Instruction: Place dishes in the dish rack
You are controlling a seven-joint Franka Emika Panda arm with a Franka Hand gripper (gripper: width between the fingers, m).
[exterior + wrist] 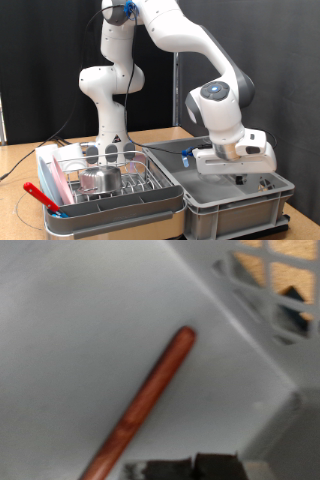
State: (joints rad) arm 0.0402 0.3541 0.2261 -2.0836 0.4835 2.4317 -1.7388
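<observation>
The dish rack (pixel 110 180) sits at the exterior view's lower left, and it looks partly loaded: a pink plate (pixel 56 180) stands on edge along its left side, a steel cup (pixel 100 178) rests among the prongs, and a clear glass (pixel 122 155) seems to stand behind it. A red utensil (pixel 40 196) lies at the tray's front-left corner. Not finished, I'd judge, because the wrist view shows a reddish-brown stick (pixel 140 405) lying loose on the pale floor of the grey bin (pixel 235 205), near its latticed wall. The gripper (pixel 240 175) is down inside that bin on the right. Its fingers barely show, so whether they are spread or closed, I cannot tell. The bin's walls hem in any reach.
</observation>
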